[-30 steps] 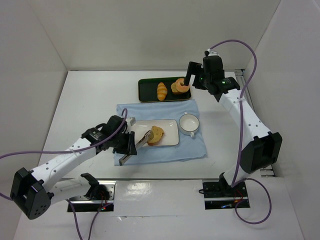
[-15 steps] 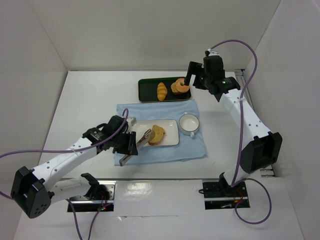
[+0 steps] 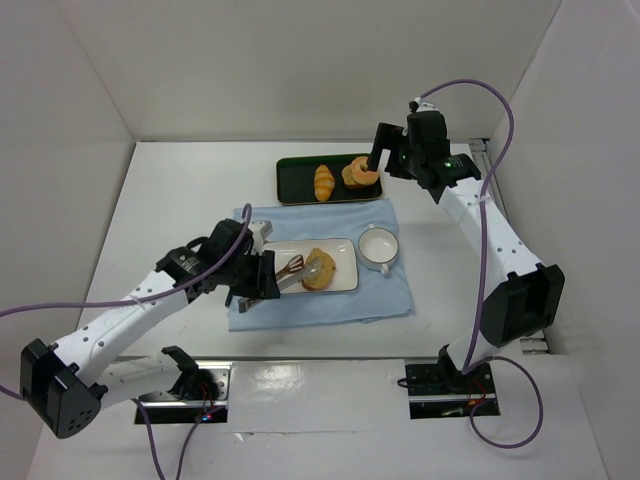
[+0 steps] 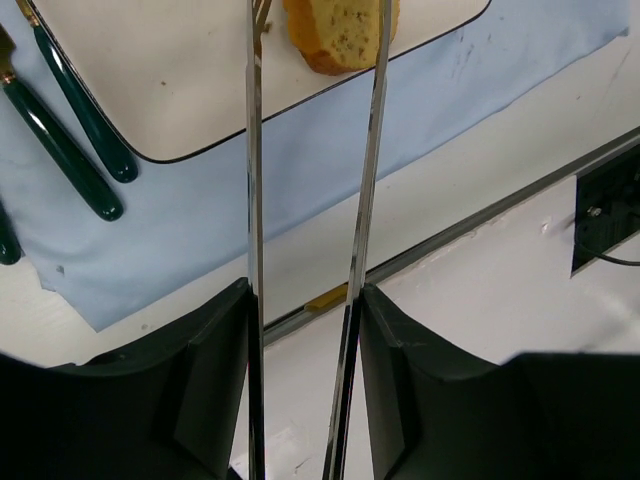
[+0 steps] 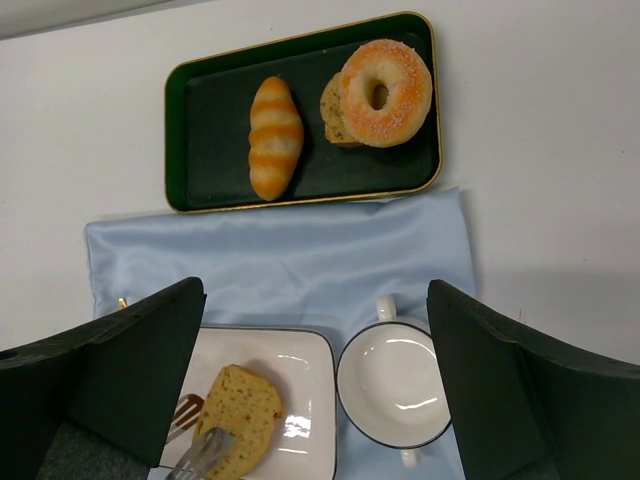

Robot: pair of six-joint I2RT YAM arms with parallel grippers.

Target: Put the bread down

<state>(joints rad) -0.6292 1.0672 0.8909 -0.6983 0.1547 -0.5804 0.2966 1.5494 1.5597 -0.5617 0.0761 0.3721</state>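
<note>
The bread (image 3: 318,271), a tan speckled slice with a brown crust, lies on the white rectangular plate (image 3: 346,249). It shows too in the left wrist view (image 4: 345,30) and the right wrist view (image 5: 238,418). My left gripper (image 3: 262,279) (image 4: 305,300) is part open around a pair of metal tongs (image 3: 293,267) (image 4: 253,150). The tong arms stand spread, one tip over the bread and the other left of it. My right gripper (image 3: 372,165) (image 5: 315,295) hangs open and empty above the green tray (image 3: 295,182).
The green tray holds an orange croissant (image 3: 323,182), a doughnut and a bread slice. A white cup (image 3: 378,248) sits right of the plate on the blue cloth (image 3: 390,295). Green-handled cutlery (image 4: 85,120) lies left of the plate.
The tong arms have spread apart and the bread now rests flat on the plate. My left gripper has shifted slightly. The right arm has not moved.
</note>
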